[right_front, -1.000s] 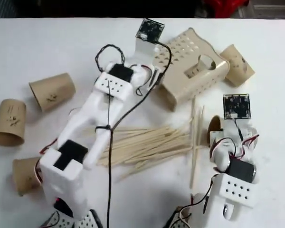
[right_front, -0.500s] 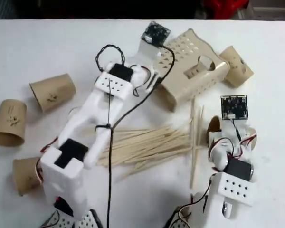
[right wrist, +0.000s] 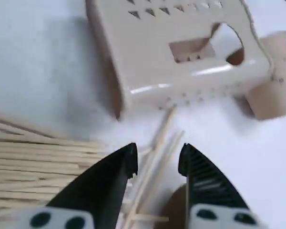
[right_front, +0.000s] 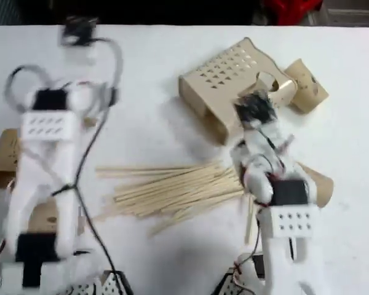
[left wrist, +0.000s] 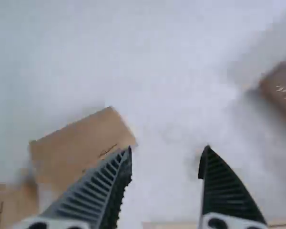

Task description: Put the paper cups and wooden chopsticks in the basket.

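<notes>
Print on the cups: small dark marks only, not legible. The L arm is seen stretched fwd from its base, blurred in the high view. The left fingers [left wrist: 105,191] are held moderately apart w/ nothing gripped, tips pointed down at bare tabletop [left wrist: 133,57]. A paper cup [left wrist: 76,148] lies on its side just beside one fingertip; contact can't be told. The basket's edge is seen well off past the other finger. The R arm is bent fwd toward the basket [right wrist: 148,62]. The right fingers [right wrist: 100,186] are parted a little and empty, w/ a few stray chopsticks [right wrist: 157,138] seen btwn the tips. The chopstick pile [right_front: 172,187] lies off to one side of them. The basket, apparently tipped on its side, lies just ahead of the tips, w/ another cup [right wrist: 271,81] right beside its far end.
</notes>
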Tool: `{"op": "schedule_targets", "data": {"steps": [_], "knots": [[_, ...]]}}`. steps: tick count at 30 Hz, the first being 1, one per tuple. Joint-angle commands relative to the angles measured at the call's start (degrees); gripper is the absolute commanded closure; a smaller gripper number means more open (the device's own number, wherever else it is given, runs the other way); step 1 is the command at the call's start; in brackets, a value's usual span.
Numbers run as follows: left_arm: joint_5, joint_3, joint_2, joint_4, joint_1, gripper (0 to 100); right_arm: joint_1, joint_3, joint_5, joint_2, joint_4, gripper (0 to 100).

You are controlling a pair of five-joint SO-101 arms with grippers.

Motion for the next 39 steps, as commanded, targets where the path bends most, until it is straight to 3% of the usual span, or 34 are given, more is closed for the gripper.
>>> {"op": "schedule_targets", "data": {"steps": [1,5,13,21,25,39], "knots": [[-2.8,18.2,-13.0,-7.7,-10.0,74,-6.5,-8.1,-2.3,8.7,-4.0,84.4],[-7.0,36.8,-20.4,-20.7,-14.9,74,-9.5,-9.9,-9.4,16.3,-12.1,84.7],[-9.3,56.8,-26.2,-38.2,-16.9,74,-5.8,-9.7,-9.4,28.4,-27.2,84.7],[-12.9,57.8,-26.0,-38.8,-14.0,75,-6.4,-9.8,-9.3,40.2,-32.4,84.7],[-13.0,57.8,-26.0,-38.8,-14.0,75,-10.8,-9.6,-2.4,43.6,-31.9,84.7],[-12.9,57.8,-26.0,-38.8,-14.0,75,-17.3,-6.7,-1.3,48.7,-27.5,84.7]]}}
